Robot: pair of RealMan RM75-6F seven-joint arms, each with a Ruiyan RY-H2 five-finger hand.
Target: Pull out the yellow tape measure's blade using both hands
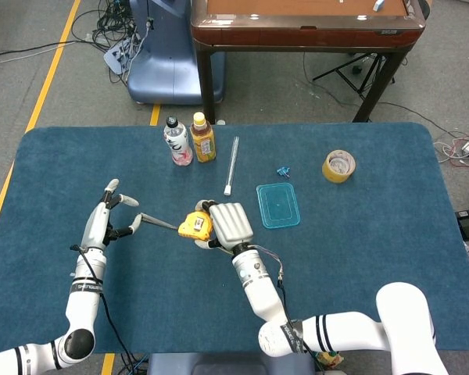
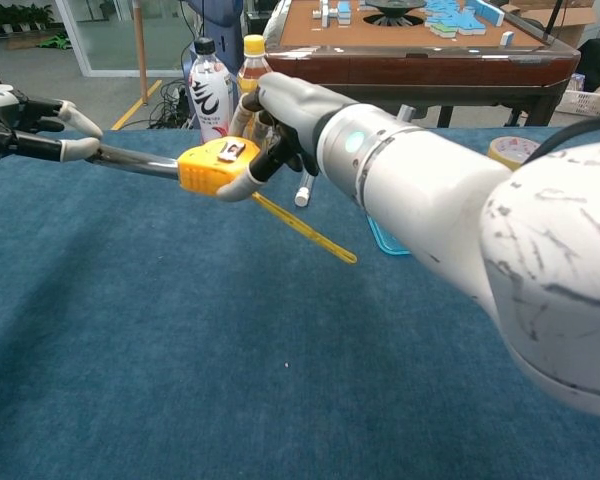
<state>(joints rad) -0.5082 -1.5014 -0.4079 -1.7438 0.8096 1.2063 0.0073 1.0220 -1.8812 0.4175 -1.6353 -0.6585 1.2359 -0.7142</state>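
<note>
My right hand (image 1: 228, 223) (image 2: 275, 120) grips the yellow tape measure (image 1: 194, 226) (image 2: 215, 166) above the blue table, fingers wrapped over its case. A short length of grey blade (image 1: 159, 222) (image 2: 135, 161) runs out leftward from the case. My left hand (image 1: 113, 211) (image 2: 35, 130) touches the blade's end with its thumb, its other fingers spread. A yellow strap (image 2: 305, 229) hangs from the case toward the table.
At the back of the table (image 1: 359, 266) stand a white bottle (image 1: 177, 141) and a yellow-capped bottle (image 1: 202, 137), with a grey rod (image 1: 232, 165), a teal lid (image 1: 277, 205), a small blue clip (image 1: 282, 171) and a tape roll (image 1: 338, 166) to the right.
</note>
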